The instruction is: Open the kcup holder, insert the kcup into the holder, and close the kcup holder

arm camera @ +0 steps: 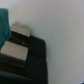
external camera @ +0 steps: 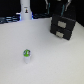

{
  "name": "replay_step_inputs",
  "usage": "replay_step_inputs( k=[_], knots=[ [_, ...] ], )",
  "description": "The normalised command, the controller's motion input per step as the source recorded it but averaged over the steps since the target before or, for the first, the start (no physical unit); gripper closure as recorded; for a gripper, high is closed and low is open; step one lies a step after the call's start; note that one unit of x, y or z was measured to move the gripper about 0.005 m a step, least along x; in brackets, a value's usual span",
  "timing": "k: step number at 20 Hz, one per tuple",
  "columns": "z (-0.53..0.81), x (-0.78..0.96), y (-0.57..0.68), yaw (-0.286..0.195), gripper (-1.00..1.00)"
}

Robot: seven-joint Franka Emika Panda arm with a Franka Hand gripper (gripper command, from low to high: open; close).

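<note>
Nothing looks done yet: the kcup holder (external camera: 63,26) sits with both drawers apparently shut at the white counter's (external camera: 50,57) far side, the kcup (external camera: 27,54) stands well apart, and the hand's state cannot be told.

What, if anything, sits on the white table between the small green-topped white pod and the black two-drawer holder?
Nothing visible: bare white tabletop separates the small white green-topped kcup from the black boxy kcup holder. The tall white bottle-like object stands off that line, at the back.
</note>
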Motion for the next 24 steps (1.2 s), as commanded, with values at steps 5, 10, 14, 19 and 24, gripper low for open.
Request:
replay_step_inputs(
  k=[5, 10, 14, 19, 24],
  knots=[
    [-0.12, -0.36, 0.65, -0.167, -1.0],
    [-0.17, -0.34, 0.64, -0.157, -1.0],
    [-0.29, -0.18, 0.55, -0.134, -1.0],
    [-0.39, -0.04, 0.33, -0.08, -1.0],
    [-0.36, -0.11, 0.29, -0.024, -1.0]
  ],
)
